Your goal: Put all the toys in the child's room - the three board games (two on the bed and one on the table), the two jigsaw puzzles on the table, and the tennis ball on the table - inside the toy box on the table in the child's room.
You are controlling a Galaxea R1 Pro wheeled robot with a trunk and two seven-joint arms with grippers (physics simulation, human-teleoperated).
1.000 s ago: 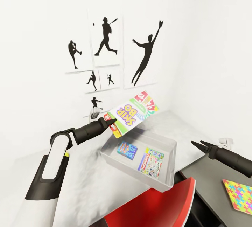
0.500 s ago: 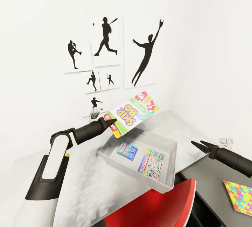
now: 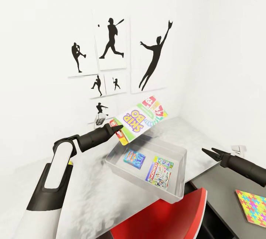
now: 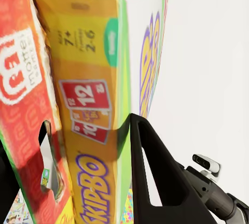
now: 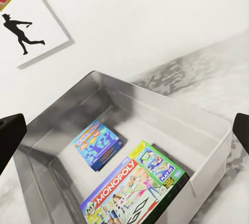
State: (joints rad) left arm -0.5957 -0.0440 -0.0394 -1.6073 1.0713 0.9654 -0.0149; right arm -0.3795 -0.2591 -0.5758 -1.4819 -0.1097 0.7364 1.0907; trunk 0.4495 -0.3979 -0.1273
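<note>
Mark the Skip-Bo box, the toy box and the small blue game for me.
Skip-Bo box [image 3: 142,120], head view: on its printed front face.
toy box [image 3: 173,195], head view: on its near grey wall.
small blue game [image 5: 98,144], right wrist view: on its top face, inside the toy box.

The room is very bright, and the light is soft and even. The white wall [image 3: 207,47] looks washed out, nearly pure white. The pale table [image 3: 96,191] looks smudgy and grainy, like it is a bit blurred. Inside the toy box [image 5: 212,130] the shadows are soft and grey. Up close, the Skip-Bo box [image 4: 98,105] looks stretched and a little fuzzy.
</note>
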